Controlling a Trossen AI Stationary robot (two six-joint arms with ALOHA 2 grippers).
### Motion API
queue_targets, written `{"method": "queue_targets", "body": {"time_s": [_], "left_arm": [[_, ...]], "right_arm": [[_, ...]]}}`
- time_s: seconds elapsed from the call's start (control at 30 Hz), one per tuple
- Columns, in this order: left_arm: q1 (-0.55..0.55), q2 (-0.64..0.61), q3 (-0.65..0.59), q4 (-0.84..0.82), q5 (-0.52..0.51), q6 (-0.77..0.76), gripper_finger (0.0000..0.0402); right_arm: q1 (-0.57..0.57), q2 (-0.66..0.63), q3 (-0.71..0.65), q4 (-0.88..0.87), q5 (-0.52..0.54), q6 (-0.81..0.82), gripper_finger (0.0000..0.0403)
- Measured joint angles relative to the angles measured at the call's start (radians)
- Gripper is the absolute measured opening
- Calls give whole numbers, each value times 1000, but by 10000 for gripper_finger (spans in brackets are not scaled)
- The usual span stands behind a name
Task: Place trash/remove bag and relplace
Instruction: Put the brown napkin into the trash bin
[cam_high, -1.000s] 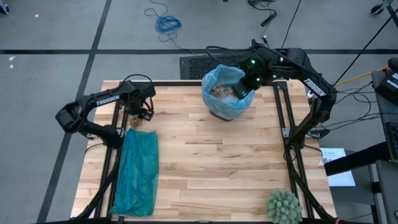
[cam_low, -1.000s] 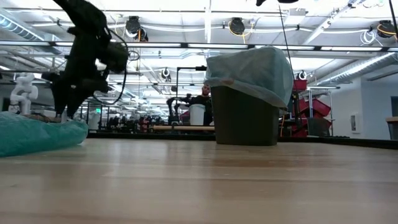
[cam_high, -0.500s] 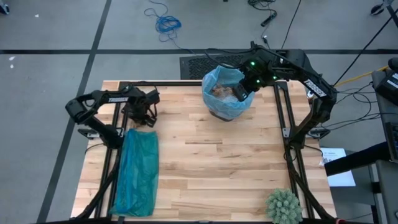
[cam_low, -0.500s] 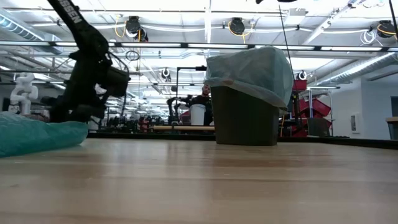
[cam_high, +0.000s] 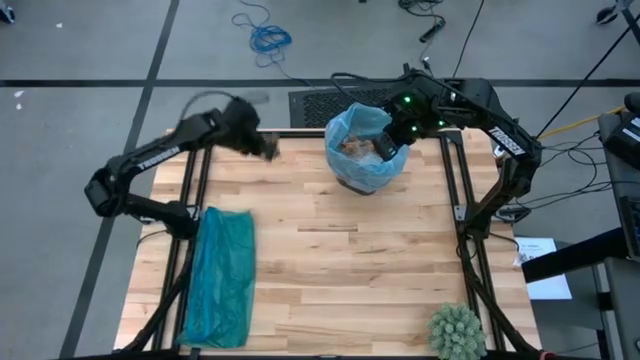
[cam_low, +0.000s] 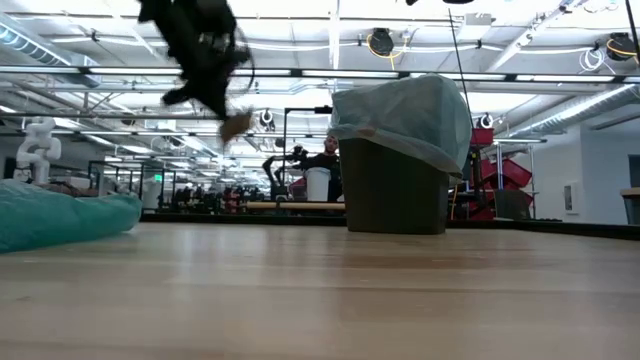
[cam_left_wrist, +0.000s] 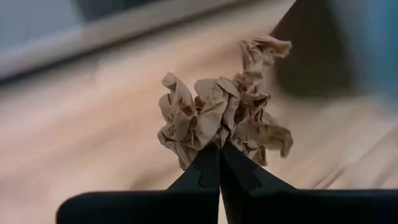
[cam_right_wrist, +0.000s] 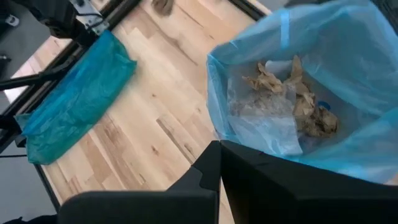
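Brown crumpled paper scrap (cam_left_wrist: 221, 124), pinched between the pressed-together fingers of the left gripper (cam_high: 268, 147) above the table's far edge, should travel right over the pale blue bag (cam_high: 362, 150) before release, clear of the right gripper (cam_high: 388, 146), shut at the rim.

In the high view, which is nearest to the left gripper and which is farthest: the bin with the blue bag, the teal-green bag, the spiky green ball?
From the left gripper, shut on a brown scrap:
1. The bin with the blue bag, to its right at the table's far edge.
2. The teal-green bag, lying flat along the left side, toward the near edge.
3. The spiky green ball, in the near right corner.
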Motion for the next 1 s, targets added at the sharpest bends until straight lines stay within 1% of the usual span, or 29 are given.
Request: {"method": "queue_targets", "body": {"time_s": [0.17,0.3,0.43,0.5,0.7,0.83,1.0], "left_arm": [[-29,26,220,99,27,82,1],[-71,69,306,226,101,110,1],[-95,116,321,396,233,104,0],[-104,153,322,459,275,103,0],[-142,291,321,665,406,48,0],[-170,376,352,677,423,55,0],[-189,478,405,681,408,117,0]], "right_arm": [[-5,0,0,66,3,-26,0],[-8,0,0,114,9,-54,0],[-8,0,0,144,56,-53,0],[-8,0,0,162,81,-51,0],[-8,0,0,226,91,-50,0],[-8,0,0,286,90,-49,0],[-8,0,0,322,90,-58,0]]}}
